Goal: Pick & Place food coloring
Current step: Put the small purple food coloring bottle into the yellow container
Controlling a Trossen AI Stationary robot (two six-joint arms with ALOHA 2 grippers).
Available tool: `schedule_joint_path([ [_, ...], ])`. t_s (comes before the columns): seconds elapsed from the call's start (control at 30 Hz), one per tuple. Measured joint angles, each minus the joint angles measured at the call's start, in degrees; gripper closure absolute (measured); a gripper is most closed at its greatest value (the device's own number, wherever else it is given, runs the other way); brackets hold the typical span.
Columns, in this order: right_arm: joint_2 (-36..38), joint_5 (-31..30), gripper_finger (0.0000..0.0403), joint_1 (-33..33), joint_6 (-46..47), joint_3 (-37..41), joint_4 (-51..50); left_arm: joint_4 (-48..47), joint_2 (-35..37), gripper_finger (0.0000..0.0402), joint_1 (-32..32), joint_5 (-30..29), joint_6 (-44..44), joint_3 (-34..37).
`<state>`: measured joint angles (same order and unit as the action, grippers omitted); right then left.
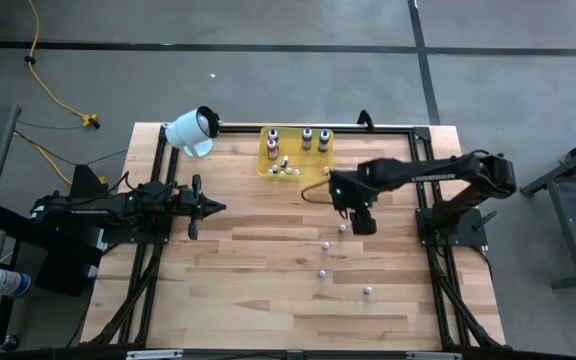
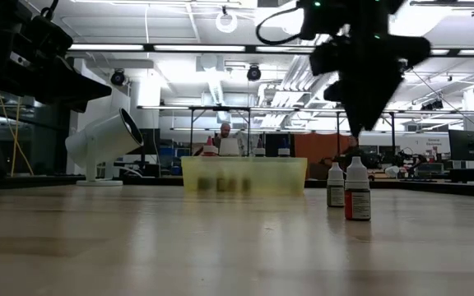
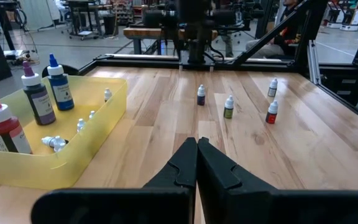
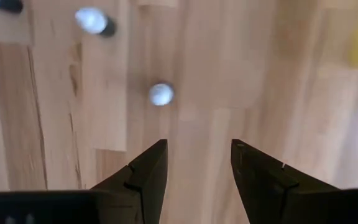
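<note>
The table (image 1: 268,290) carries everything here, and most of its wood lies bare around the work. At its far edge sits a white cylinder (image 1: 192,130) tilted on its stand, and just beside that a translucent yellow tray (image 1: 265,168) already holding several taller bottles (image 1: 307,138) and a cluster of small droppers (image 1: 285,168).

The left gripper (image 1: 196,208) waits on the left side of the table, well apart from the work, its fingers pressed together. The right gripper (image 1: 362,222) hangs above the wood near the tray's right end, pointing down, its fingers spread with nothing between them.

Four small food coloring bottles still stand loose on the table. The nearest (image 1: 344,228) is just beside the right gripper; in the right wrist view its white cap (image 4: 161,94) lies ahead of the spread fingers and off to one side of the gap, not centred in it.

That offset looks like the main risk. If the gripper descends as aligned, one finger would likely land on the cap and topple the narrow, light bottle, which could then roll away. A tipped dropper would be much harder to pinch. The other three (image 1: 327,244) (image 1: 321,272) (image 1: 368,291) stand near enough that a rolling bottle or a sweeping finger could knock them too.
</note>
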<state>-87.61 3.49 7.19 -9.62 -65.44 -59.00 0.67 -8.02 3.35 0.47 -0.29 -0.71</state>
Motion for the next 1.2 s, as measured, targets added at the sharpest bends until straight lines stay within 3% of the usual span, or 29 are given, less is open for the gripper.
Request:
schedule_joint_path([
  [0.37,1.85,1.35,0.0235,-7.02,-0.98,14.44,19.02,0.0,0.0,0.0401,0.01,0.0,0.0,0.0],
  [0.93,-2.12,0.97,0.0235,-6.43,2.03,14.72,23.68,0.0,0.0,0.0401,-0.01,0.0,0.0,0.0],
  [1.2,-2.12,0.78,0.0263,-6.43,2.11,14.72,24.0,0.0,-0.01,0.0401,0.01,0.0,-0.01,0.0],
])
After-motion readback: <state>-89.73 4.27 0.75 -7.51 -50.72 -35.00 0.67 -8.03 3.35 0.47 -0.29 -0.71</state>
